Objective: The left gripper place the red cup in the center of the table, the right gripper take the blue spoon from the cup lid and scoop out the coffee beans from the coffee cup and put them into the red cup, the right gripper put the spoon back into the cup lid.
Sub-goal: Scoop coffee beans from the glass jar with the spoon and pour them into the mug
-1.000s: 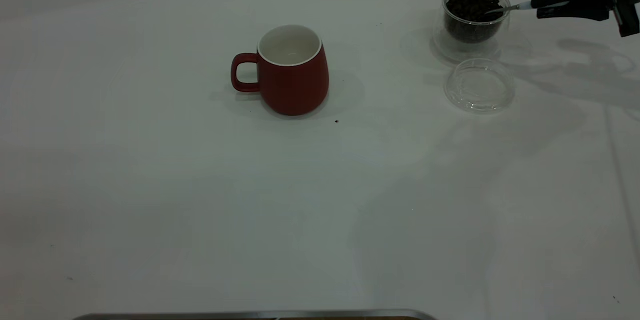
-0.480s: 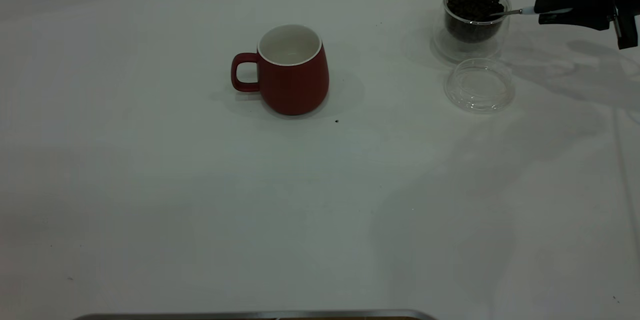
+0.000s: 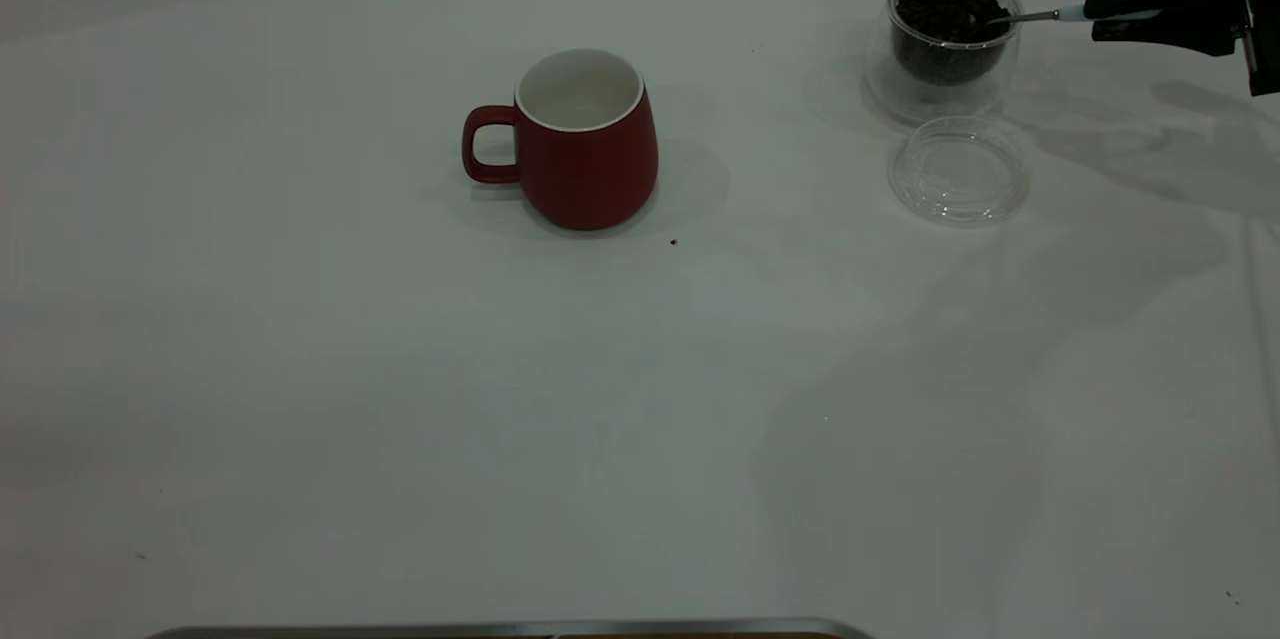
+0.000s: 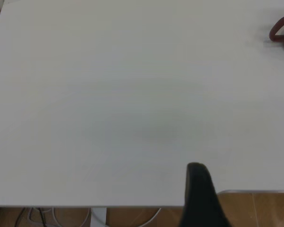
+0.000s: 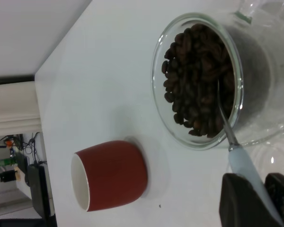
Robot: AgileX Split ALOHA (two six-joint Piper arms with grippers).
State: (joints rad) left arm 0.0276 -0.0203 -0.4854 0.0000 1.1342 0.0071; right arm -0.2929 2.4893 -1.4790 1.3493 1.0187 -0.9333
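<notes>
Glass coffee cup (image 3: 945,44), spoon (image 3: 1020,17) inside

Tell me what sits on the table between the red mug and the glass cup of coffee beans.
Bare white table, exterior view: nothing between the red mug and the glass cup of coffee beans.

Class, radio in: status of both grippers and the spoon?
Right gripper shut on spoon, bowl in coffee cup beans. Left gripper parked off-table. Red cup central, path clear.
</notes>
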